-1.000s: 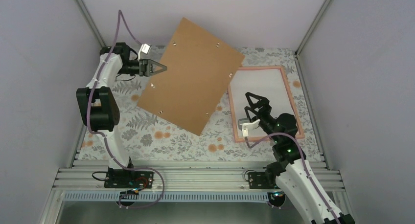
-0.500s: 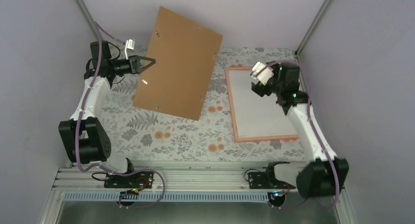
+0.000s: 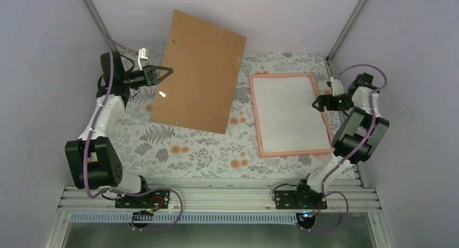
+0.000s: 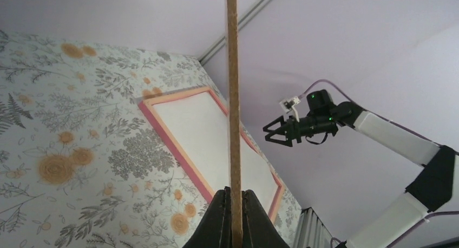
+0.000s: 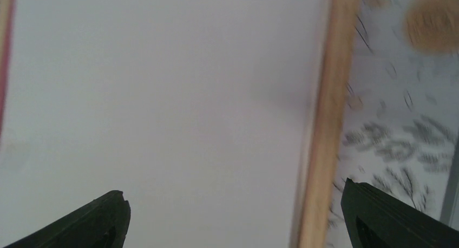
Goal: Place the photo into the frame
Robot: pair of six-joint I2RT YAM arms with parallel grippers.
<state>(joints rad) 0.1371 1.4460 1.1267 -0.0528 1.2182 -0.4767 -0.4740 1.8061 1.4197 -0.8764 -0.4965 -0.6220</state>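
The pink frame (image 3: pixel 295 151) lies flat on the right of the table. Inside it lies the photo (image 3: pixel 289 112), plain white side up; its picture side is hidden. My right gripper (image 3: pixel 318 103) hovers open at the frame's right edge, holding nothing. In the right wrist view its fingers straddle the white photo (image 5: pixel 162 96) and the frame's rail (image 5: pixel 325 123). My left gripper (image 3: pixel 162 72) is shut on the left edge of a brown cardboard board (image 3: pixel 197 72), held tilted up above the table's back left. The left wrist view shows the board (image 4: pixel 233 96) edge-on between the left gripper's (image 4: pixel 234 196) jaws.
A floral cloth (image 3: pixel 189 145) covers the table. Grey walls close in on the left, back and right. An aluminium rail (image 3: pixel 216 196) with both arm bases runs along the near edge. The raised board overhangs the table's back middle.
The right arm swung from over the frame's middle to its right edge. The left arm lifted the board higher and to the left, turning it a little.
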